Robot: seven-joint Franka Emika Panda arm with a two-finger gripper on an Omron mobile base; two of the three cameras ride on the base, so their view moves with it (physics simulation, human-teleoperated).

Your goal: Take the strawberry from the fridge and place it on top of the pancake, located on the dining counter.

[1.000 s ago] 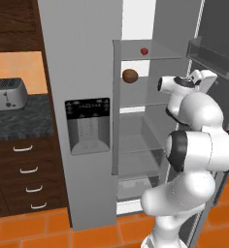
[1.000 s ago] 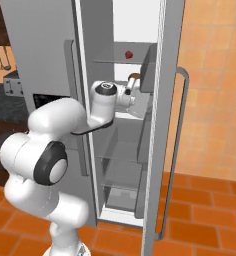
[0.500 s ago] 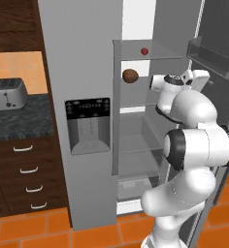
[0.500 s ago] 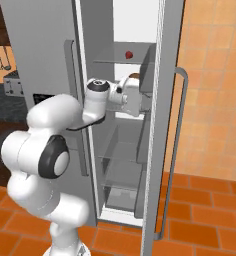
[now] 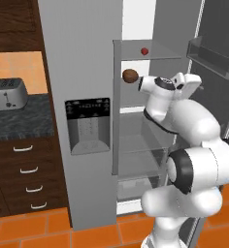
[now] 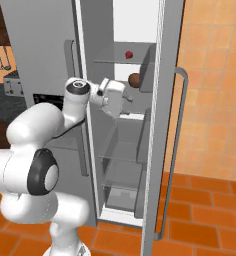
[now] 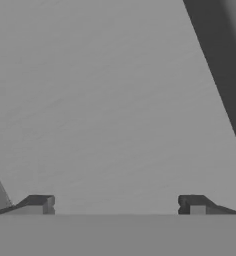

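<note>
The tall light-grey fridge (image 5: 87, 72) stood with its right door swung open, and the tiny red conical strawberry (image 5: 144, 51) sat on the top glass shelf, in the upper centre of the left base view. One shelf below, just left of the arm's wrist, lay a larger brown oval object (image 5: 130, 75).

The two-finger gripper (image 7: 115, 205) was in front of the open compartment, near the middle-left of the right base view. Its dark fingertips (image 7: 40, 204) stood wide apart with nothing between them, facing a bare grey wall.

The main risk, as I judged it, was the level: the hand was in the air in front of the fridge, well below the berry. A straight reach forward could nudge or grab the brown oval instead. Lifting only after reaching in might knock the wrist against the upper shelf's edge. The berry was small, so an off-centre closing could roll it toward the back of the shelf. The open door (image 6: 157, 125) and its bin crowded the arm's elbow on the right.
</note>
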